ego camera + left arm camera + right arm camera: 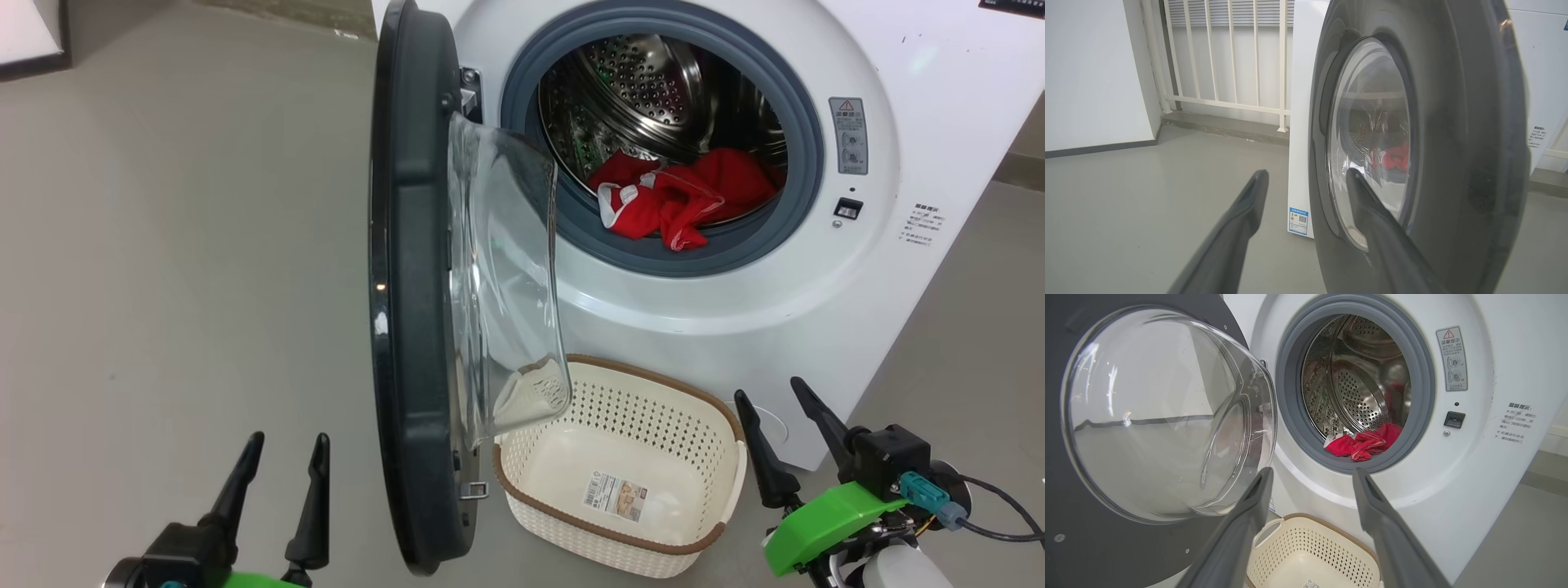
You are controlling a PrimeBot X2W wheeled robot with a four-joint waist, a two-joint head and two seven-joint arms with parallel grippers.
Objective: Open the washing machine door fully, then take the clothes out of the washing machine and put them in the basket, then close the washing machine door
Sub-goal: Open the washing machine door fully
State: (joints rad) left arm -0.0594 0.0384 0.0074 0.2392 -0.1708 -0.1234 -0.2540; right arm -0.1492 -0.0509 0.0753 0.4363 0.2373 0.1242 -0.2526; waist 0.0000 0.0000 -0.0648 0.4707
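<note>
Nearest, the left tool (289, 438) and right tool (767, 388) both hang with fingers spread and nothing between them, either side of the empty basket (653, 377) on the floor (180, 245), beside the swung-out washing machine door (408, 286). Farther in, the clothes (678, 200) lie bunched at the front lip of the drum (645, 82) in the washing machine (898, 122) (soft, light, likely to drape and snag on the rubber ring (735, 249)); pinching the raised top fold seems best. How much fabric trails behind the heap is hidden, and the door's glass bowl distorts one basket corner
</note>
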